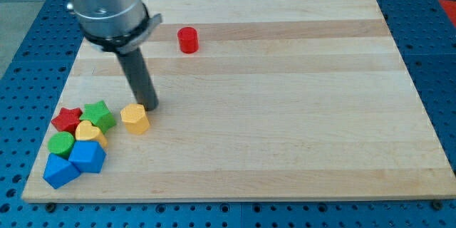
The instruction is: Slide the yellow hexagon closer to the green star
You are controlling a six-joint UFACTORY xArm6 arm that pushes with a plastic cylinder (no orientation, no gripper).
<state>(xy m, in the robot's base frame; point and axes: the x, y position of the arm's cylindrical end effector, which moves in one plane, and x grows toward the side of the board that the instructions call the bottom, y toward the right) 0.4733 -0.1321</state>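
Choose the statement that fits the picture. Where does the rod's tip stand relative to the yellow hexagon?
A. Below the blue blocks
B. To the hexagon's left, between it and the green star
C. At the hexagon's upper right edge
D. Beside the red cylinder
C: my tip sits just up and right of the yellow hexagon, on the side away from the green star.

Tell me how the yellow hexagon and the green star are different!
The yellow hexagon is yellow with flat sides; the green star is green with pointy arms. The hexagon sits alone, right by my tip, which is just to its upper right. The star is packed against the red star and yellow heart. Both are small blocks lying on the wooden board.
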